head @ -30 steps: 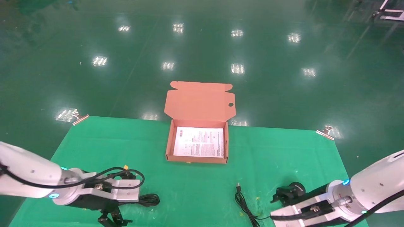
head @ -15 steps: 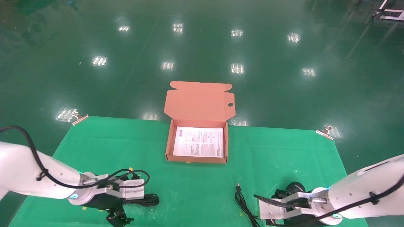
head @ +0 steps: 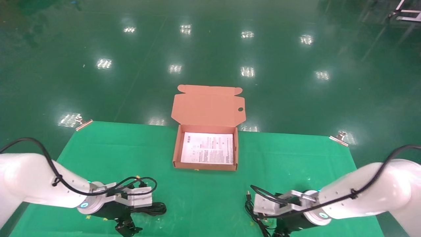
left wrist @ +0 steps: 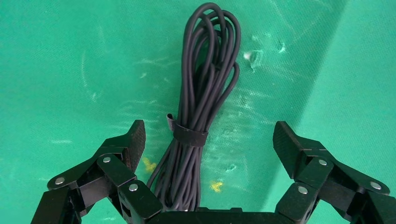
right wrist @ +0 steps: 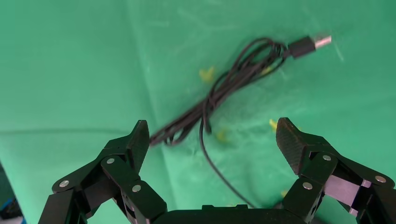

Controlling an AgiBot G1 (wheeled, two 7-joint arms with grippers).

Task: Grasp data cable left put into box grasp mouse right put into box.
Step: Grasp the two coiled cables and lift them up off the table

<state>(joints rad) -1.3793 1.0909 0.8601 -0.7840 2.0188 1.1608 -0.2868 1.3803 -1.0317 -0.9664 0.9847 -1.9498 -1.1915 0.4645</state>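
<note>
The data cable (left wrist: 205, 93), a black bundle held by a strap, lies on the green cloth at the front left. Its end shows in the head view (head: 158, 208). My left gripper (left wrist: 209, 133) is open just above it, with the bundle between its fingers, off to one side. It shows in the head view (head: 126, 227). The salmon box (head: 177, 144) stands open at the table's middle. My right gripper (right wrist: 212, 130) is open above the mouse's cord (right wrist: 233, 79) and USB plug (right wrist: 310, 44). The mouse is hidden under the right wrist (head: 283, 205).
A printed white sheet (head: 208, 152) lies in the box, and the lid (head: 208, 105) stands up behind it. Metal clips (head: 84, 124) (head: 338, 138) hold the green cloth at the far corners. The glossy green floor lies beyond the table.
My right wrist has moved left and now covers the mouse, which showed before. My left wrist has shifted a little right and lower by the data cable. Both grippers remain open.
</note>
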